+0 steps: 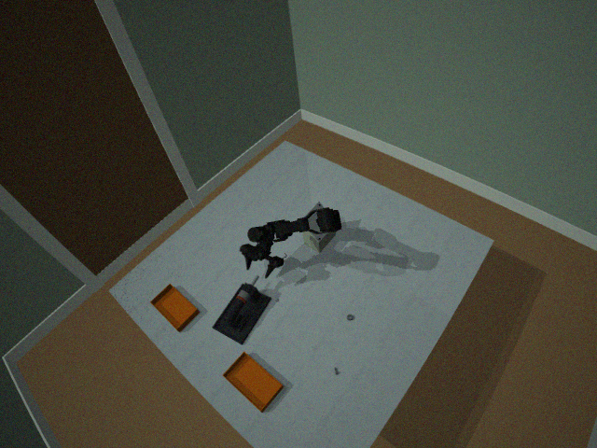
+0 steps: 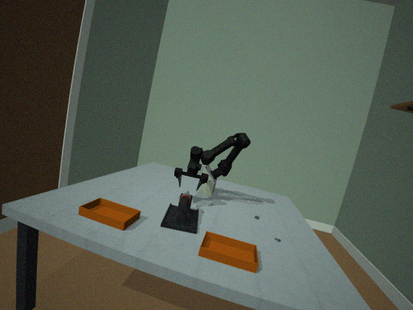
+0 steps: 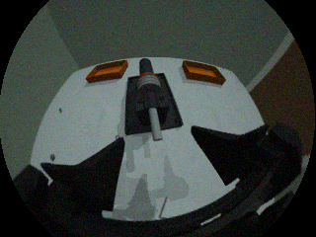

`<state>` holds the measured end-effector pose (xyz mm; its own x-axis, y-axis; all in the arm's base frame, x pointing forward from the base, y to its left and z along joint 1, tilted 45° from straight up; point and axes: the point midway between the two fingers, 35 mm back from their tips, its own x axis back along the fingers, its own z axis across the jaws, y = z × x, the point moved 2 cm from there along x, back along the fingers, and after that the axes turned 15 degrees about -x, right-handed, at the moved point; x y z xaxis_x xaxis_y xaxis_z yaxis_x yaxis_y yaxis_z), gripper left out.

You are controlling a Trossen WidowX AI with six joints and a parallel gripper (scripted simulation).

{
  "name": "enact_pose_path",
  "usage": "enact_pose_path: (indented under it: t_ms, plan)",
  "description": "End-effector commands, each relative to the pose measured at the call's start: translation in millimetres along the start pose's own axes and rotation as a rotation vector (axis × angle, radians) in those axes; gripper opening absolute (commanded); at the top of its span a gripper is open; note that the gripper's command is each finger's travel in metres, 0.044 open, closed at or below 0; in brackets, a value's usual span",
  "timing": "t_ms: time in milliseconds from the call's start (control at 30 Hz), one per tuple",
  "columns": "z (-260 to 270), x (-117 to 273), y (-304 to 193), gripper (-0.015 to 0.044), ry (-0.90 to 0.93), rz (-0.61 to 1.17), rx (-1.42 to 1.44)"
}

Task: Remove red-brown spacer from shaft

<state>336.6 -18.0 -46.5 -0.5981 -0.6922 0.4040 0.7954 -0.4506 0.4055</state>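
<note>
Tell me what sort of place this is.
Probably a room set up as a robot workstation: a black arm on a table, two orange trays there, and plain green walls around.

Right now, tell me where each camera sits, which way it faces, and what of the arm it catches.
Top: high above the table, facing down; arm and open gripper.
Exterior: beyond the housing's base plate, facing back towards the arm; arm and gripper.
Wrist: on the arm's end, facing out over the shaft; only the gripper.
Top and exterior share the whole arm.
</note>
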Motion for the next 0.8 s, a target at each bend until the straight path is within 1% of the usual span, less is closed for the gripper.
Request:
enact_pose_path:
  t_ms: [0,300,767]
  plan:
    - [0.5,0.1,-1.0,0.0440,0.003,0.003,0.002]
    - [0.4,-2.5,-0.9,0.0440,0.003,0.003,0.002]
    - [0.6,-24.9,-1.2,0.0440,0.002,0.005,0.003]
